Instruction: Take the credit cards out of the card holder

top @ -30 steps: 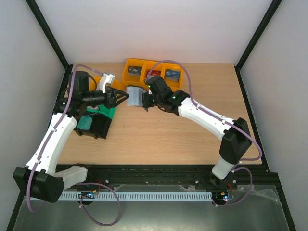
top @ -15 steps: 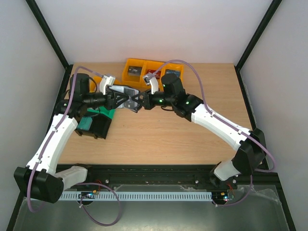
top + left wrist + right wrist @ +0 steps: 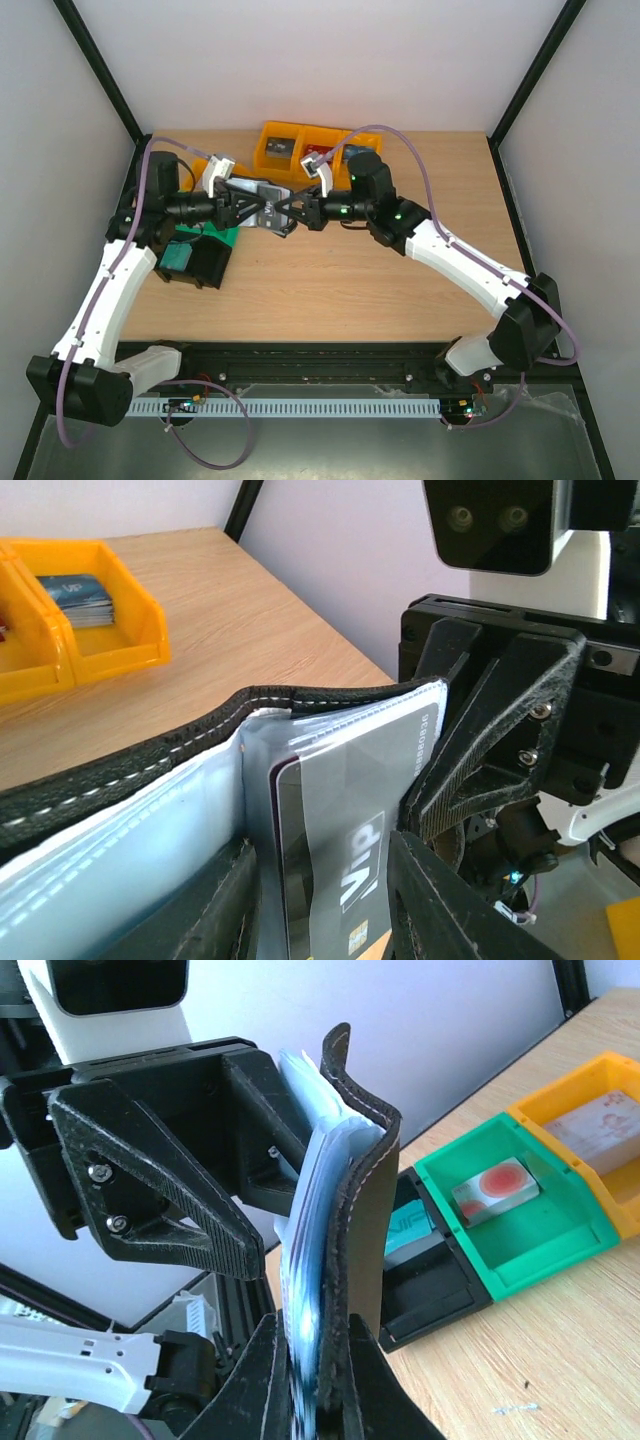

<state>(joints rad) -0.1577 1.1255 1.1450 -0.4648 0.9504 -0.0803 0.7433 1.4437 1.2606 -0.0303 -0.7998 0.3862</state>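
The black card holder [image 3: 268,205] hangs in the air between my two grippers, over the table's back left. My left gripper [image 3: 252,208] comes from the left, my right gripper [image 3: 288,212] from the right. In the left wrist view the holder's stitched leather edge [image 3: 200,730] lies open, and my left gripper [image 3: 325,850] is still open around a clear pocket leaf holding a grey "VIP" credit card [image 3: 350,810]. In the right wrist view my right gripper [image 3: 312,1335] pinches the leather cover [image 3: 365,1210] and the blue pocket leaves together.
Yellow bins [image 3: 300,135] at the back hold loose cards [image 3: 280,148]; they also show in the left wrist view [image 3: 75,595]. A green bin [image 3: 560,1245] holds a red-dotted card [image 3: 495,1188]. A black bin [image 3: 205,268] at the left holds a teal card [image 3: 180,258].
My right gripper rose and turned with the holder in its grip. The holder has shifted slightly left.
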